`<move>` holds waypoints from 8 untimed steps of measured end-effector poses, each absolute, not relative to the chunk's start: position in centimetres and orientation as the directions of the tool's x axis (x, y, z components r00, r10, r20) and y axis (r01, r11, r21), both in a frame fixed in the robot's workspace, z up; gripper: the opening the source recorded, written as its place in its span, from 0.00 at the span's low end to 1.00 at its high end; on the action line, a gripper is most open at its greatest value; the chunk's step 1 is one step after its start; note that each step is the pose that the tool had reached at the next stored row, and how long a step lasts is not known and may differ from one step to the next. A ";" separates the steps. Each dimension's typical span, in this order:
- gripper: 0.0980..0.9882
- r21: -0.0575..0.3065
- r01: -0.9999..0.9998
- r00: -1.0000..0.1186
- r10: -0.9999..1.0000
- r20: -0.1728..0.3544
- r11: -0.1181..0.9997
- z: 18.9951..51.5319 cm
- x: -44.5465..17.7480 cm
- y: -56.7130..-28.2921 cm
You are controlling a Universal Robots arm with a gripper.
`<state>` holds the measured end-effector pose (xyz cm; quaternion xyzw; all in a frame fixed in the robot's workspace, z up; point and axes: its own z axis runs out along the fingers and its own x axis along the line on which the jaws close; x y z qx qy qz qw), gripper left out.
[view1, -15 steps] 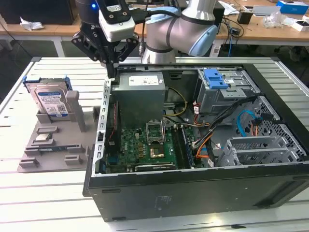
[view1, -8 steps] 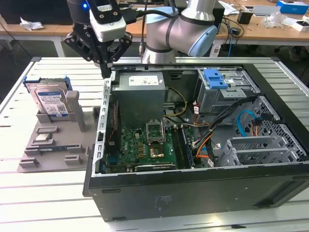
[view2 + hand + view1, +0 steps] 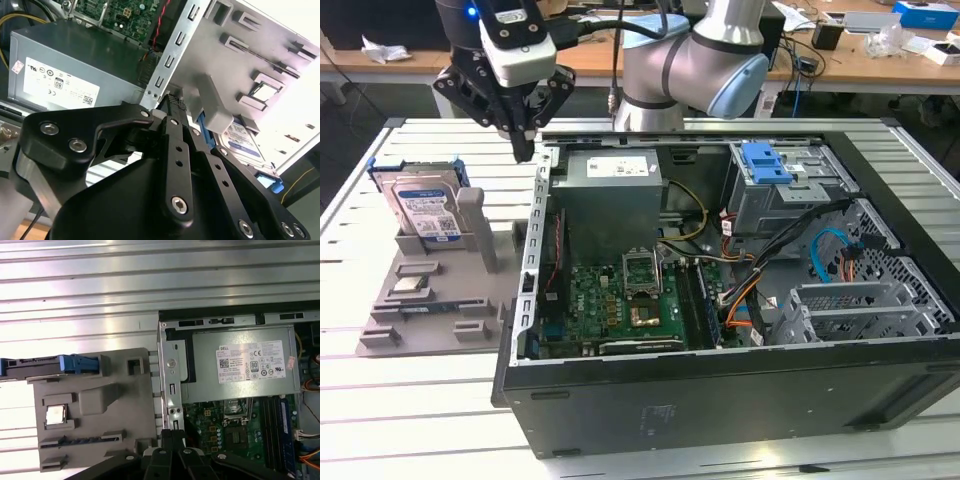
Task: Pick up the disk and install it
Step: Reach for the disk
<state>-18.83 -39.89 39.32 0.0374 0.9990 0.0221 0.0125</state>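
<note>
We see a desk (image 3: 420, 400) of ribbed silver metal slats. Behind it stands a second, wooden desk (image 3: 860, 62) that carries boxes (image 3: 925, 13). On the slats an open computer case (image 3: 720, 405) lies on its side. Just beside it, on the exterior view's left, a grey holder (image 3: 430, 300) keeps the disk (image 3: 423, 212) upright on its edge. The hand (image 3: 525, 148) hangs above the case's wall, near the disk but apart from it, fingers pressed together, holding nothing.

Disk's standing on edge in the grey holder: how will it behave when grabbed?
The disk has a metal body, so it is likely rigid and heavy for its size. Standing on edge in the grey holder, it may tip if nudged sideways.
</note>
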 end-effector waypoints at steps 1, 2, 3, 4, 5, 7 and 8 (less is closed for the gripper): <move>0.01 0.045 0.074 -0.997 0.075 -0.023 0.996 39.3 -19.0 -39.9; 0.01 0.045 0.074 -0.997 0.075 -0.023 0.996 39.3 -19.2 -39.9; 0.01 0.045 0.074 -0.997 0.075 -0.023 0.996 39.3 -19.5 -39.9; 0.01 0.045 0.074 -0.997 0.075 -0.023 0.996 39.3 -19.7 -39.9; 0.01 0.045 0.074 -0.997 0.075 -0.023 0.996 39.3 -19.9 -39.9; 0.01 0.045 0.074 -0.997 0.075 -0.023 0.996 39.3 -20.4 -39.9; 0.01 0.045 0.074 -0.997 0.075 -0.023 0.996 39.3 -20.6 -39.9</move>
